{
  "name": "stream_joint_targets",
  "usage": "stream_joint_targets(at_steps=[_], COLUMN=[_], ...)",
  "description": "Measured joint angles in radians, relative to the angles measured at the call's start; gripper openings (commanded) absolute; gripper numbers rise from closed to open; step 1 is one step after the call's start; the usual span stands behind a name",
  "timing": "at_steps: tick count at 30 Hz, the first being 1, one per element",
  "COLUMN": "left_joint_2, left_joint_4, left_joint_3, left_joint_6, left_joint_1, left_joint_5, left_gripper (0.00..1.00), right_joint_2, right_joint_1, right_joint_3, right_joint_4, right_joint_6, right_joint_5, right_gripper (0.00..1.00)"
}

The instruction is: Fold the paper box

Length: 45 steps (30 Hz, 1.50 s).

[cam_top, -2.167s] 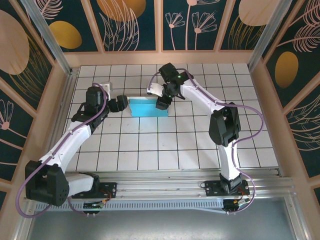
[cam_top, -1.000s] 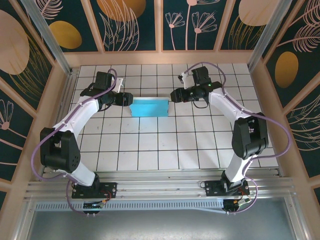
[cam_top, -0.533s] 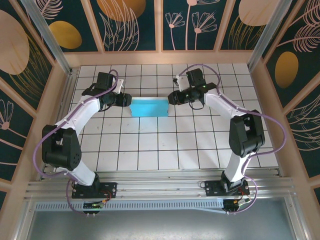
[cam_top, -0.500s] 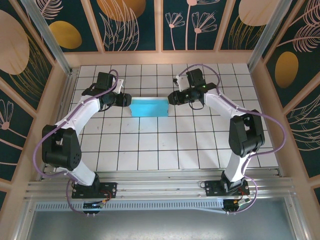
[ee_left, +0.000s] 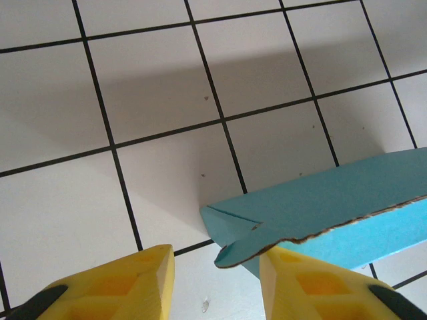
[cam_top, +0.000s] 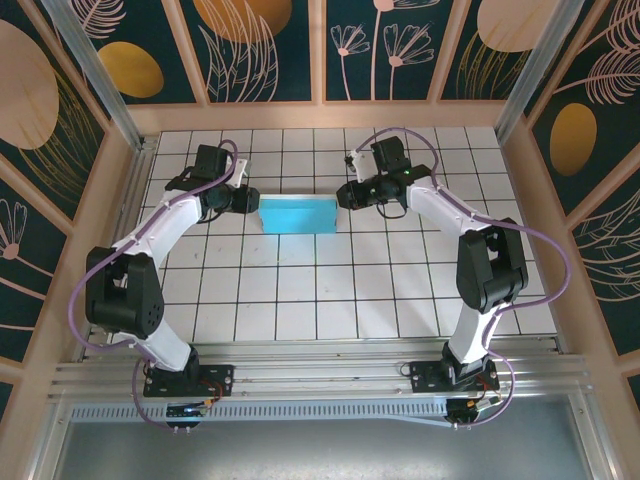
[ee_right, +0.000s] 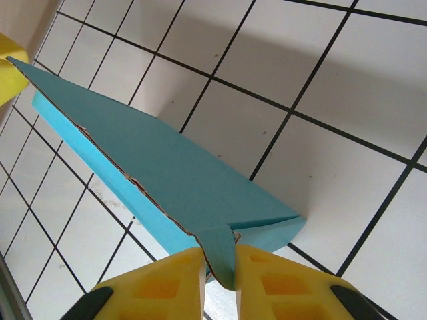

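Symmetry matters most in the step in hand, which I judge to be pinching the two end tabs so the ends can be worked into shape; the right gripper (ee_right: 219, 283) has its yellow fingers (ee_right: 153, 288) nearly together on the small rounded tab at the right end of the paper box (cam_top: 297, 214), while the left gripper (ee_left: 217, 287) stands part open and holds nothing, the left-end tab lying between its fingers, close against one of them; it should close squarely on that tab, not on the corner crease, and both pinches want to be gentle, since thin card likely buckles or tears; the box lies on the tiled table (cam_top: 300, 300) toward the far side, between the two grippers; it shows light blue throughout, long and shallow, with a ragged brownish cut edge along its length and a diagonal crease at each end.
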Motion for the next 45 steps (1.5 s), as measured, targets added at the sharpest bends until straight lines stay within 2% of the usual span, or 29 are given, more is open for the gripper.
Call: stream_joint_targets(at_steps=[17,28,30,32,36,45], left_joint_2=[0.027,0.043,0.043,0.043,0.043,0.043], left_joint_4=[0.016,0.024,0.024,0.024,0.023,0.014], left_joint_3=[0.032,0.035,0.035,0.035,0.035,0.062], left_joint_6=[0.004,0.011,0.01,0.01,0.011,0.013], left_joint_1=[0.0,0.0,0.0,0.0,0.0,0.0], left_joint_5=[0.032,0.055,0.055,0.055,0.054,0.049], left_gripper=[0.37,0.25,0.26,0.32,0.34,0.34], right_joint_2=[0.019,0.028,0.03,0.03,0.03,0.03], right_joint_1=[0.009,0.01,0.01,0.01,0.01,0.012], right_joint_3=[0.03,0.043,0.047,0.05,0.062,0.067], right_joint_4=[-0.013,-0.031,-0.031,-0.032,-0.036,-0.045], right_joint_6=[-0.016,-0.024,-0.025,-0.025,-0.022,-0.022], right_joint_5=[0.0,0.0,0.0,0.001,0.008,0.008], right_gripper=[0.13,0.12,0.15,0.19,0.19,0.16])
